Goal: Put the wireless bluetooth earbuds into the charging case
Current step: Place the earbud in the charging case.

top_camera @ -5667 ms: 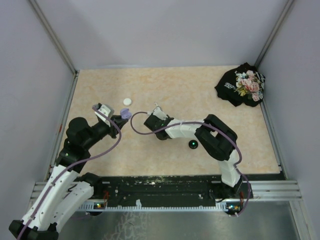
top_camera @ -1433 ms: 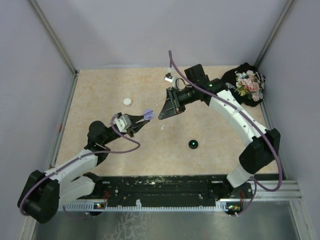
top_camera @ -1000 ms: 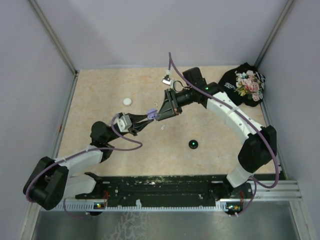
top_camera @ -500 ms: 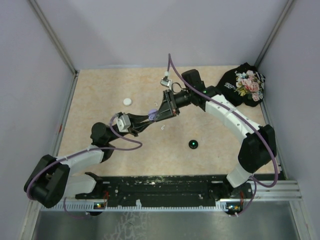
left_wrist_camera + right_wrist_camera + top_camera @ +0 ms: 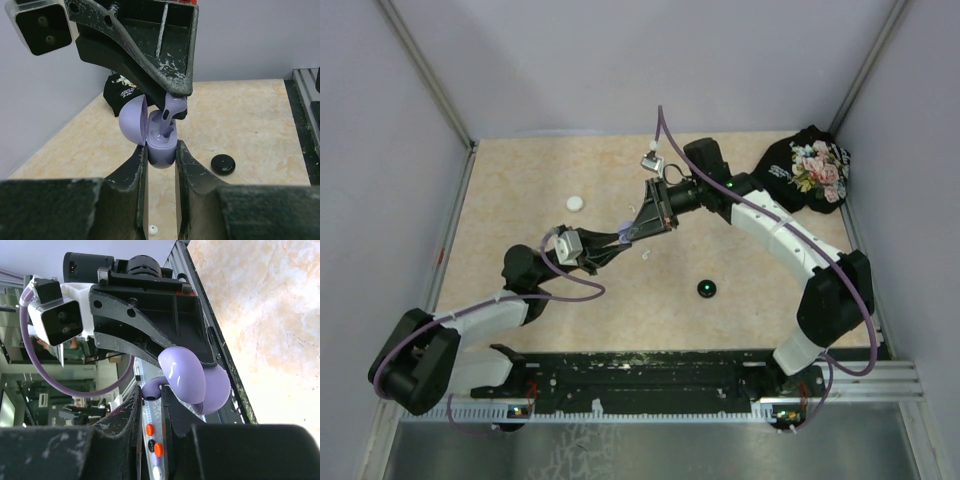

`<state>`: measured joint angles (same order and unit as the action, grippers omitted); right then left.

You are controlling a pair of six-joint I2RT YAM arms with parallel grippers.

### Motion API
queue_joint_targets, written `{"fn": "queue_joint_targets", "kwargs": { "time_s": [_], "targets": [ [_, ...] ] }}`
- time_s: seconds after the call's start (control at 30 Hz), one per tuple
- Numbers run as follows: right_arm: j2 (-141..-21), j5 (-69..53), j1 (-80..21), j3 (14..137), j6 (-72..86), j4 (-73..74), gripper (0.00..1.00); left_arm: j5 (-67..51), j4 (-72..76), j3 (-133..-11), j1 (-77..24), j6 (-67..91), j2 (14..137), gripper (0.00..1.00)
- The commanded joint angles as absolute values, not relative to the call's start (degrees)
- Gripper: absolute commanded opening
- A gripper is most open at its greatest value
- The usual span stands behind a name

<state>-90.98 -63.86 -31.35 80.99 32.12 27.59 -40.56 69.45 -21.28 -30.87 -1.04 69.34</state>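
My left gripper (image 5: 160,152) is shut on the base of a lavender charging case (image 5: 159,146), held up with its lid (image 5: 133,121) swung open to the left. My right gripper (image 5: 151,396) is shut on the head of a purple earbud (image 5: 152,388). From above, it brings the earbud (image 5: 170,111) down so that its lower end sits in the case's well. In the top view the two grippers meet tip to tip above the table's middle, around the case (image 5: 624,233). A tiny white earbud (image 5: 645,254) lies on the table just below them.
A round white case (image 5: 576,203) lies at the back left and a round black case (image 5: 706,289) in front of the right arm. A black floral pouch (image 5: 806,170) sits in the far right corner. Grey walls enclose the beige table (image 5: 520,180).
The left arm brought the open case rightwards to the middle. The right gripper came up and leftwards with the earbud until its tip reached the case. The left grip stayed shut; the right one closed.
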Motion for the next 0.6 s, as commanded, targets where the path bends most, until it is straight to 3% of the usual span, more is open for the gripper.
{"fn": "queue_joint_targets", "kwargs": {
  "time_s": [0.0,0.57],
  "targets": [
    [-88.61,-63.54,-31.64,81.14,30.79,28.41,0.0,-40.45,71.06,-21.06,-31.12,-0.16,68.82,0.0],
    [-88.95,-57.91,-31.64,80.82,29.53,33.02,0.0,-39.06,71.89,-20.29,-31.19,-0.16,68.47,0.0]
  ]
}}
